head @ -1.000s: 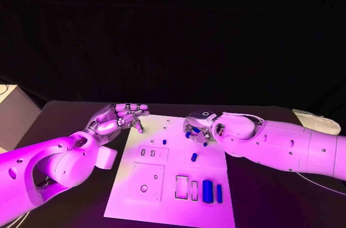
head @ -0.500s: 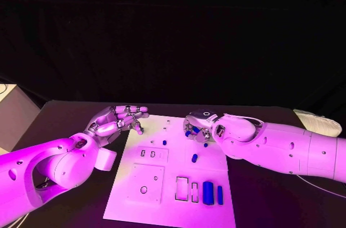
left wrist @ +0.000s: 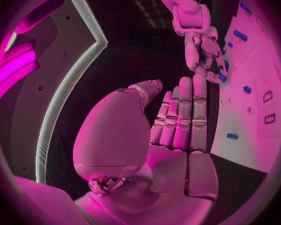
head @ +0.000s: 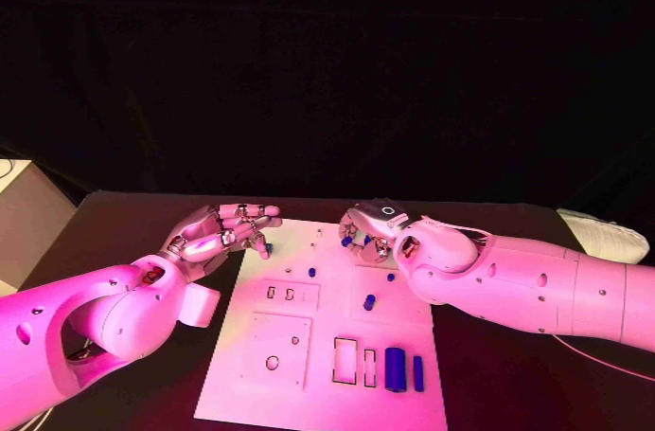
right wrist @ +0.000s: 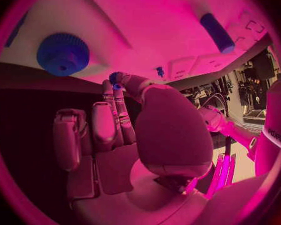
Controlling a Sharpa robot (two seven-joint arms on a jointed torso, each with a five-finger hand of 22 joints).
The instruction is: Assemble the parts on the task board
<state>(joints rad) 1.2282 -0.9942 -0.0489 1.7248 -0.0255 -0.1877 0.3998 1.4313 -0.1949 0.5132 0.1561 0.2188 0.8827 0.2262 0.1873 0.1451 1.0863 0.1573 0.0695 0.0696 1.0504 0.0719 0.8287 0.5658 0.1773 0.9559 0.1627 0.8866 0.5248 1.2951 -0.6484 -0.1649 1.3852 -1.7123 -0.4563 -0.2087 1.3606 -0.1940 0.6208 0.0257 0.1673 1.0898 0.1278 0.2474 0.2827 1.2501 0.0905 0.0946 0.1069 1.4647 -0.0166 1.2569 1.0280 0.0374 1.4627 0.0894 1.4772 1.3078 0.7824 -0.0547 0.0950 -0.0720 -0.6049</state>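
Left hand (head: pixel 225 224): upper left of centre in the head view, over the left edge of the task board's far end. Fingers lie straight and side by side with the thumb alongside; the left wrist view shows nothing between them. It has barely moved over the last second.

Task board (head: pixel 274 393): white plate at lower centre of the head view, running from the two hands toward the bottom edge.

Small blue parts (head: pixel 311 271): several stubby pieces scattered across the middle of the board, one (head: pixel 368 301) right of centre, apart from both hands. They lie as they did a second ago.

Long blue bars (head: pixel 393 368): two side by side at lower right of the board, next to open rectangular slots, untouched.

Right hand (head: pixel 366 234): just right of centre in the head view, over the board's far end. It has risen and moved toward the far edge during the last second. Fingers curl inward, and the left wrist view shows a small blue part (left wrist: pixel 222 77) at their tips; it looks pinched, though how firmly I cannot tell.

Blue gear (right wrist: pixel 63 53): toothed round piece at upper left of the right wrist view, resting on the board near the right hand.

Meaning for the task: the right hand appears to be carrying one part toward a seat, and most parts are not yet assembled.
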